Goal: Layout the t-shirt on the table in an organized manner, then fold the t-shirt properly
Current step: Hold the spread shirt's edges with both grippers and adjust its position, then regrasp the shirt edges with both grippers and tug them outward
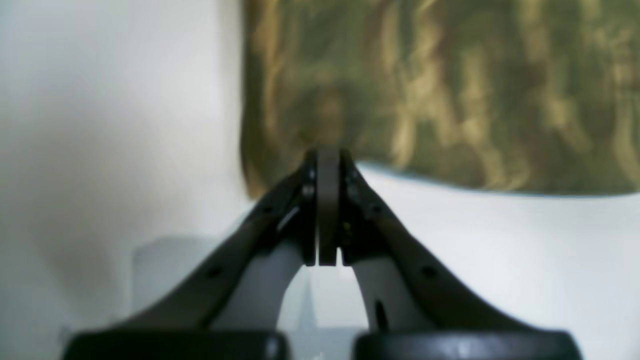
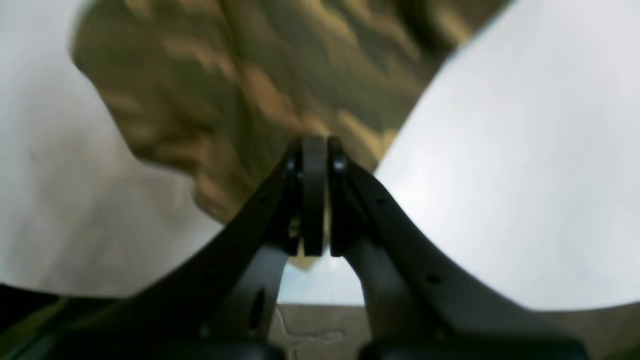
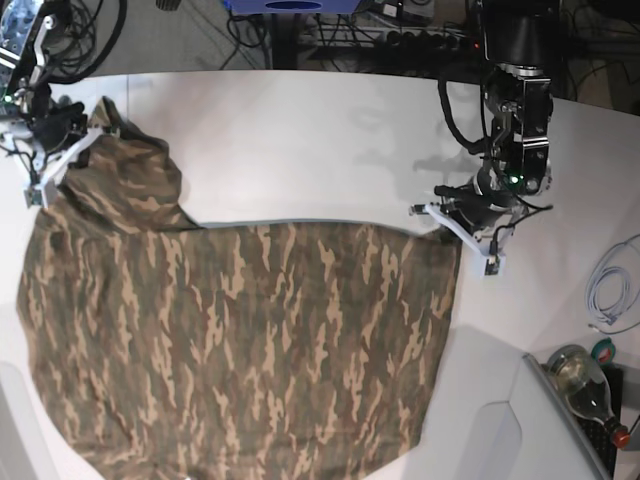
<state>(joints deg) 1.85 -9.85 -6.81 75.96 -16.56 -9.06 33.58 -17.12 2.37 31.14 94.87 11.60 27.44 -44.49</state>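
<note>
The camouflage t-shirt [image 3: 240, 340] lies spread over the white table [image 3: 300, 140], with one part bunched at the far left. My left gripper [image 3: 445, 215] is shut at the shirt's far right corner. In the left wrist view, the left gripper [image 1: 327, 152] has its jaws closed at the edge of the blurred shirt [image 1: 440, 90]. My right gripper [image 3: 55, 160] is shut on the bunched far left corner. In the right wrist view, the right gripper [image 2: 314, 145] has cloth of the shirt [image 2: 250, 75] pinched between its jaws.
A bottle [image 3: 585, 385] and a white box-like piece [image 3: 520, 430] sit at the near right corner. A white cable [image 3: 610, 290] lies at the right edge. Dark cables and equipment [image 3: 330, 30] run behind the table's far edge.
</note>
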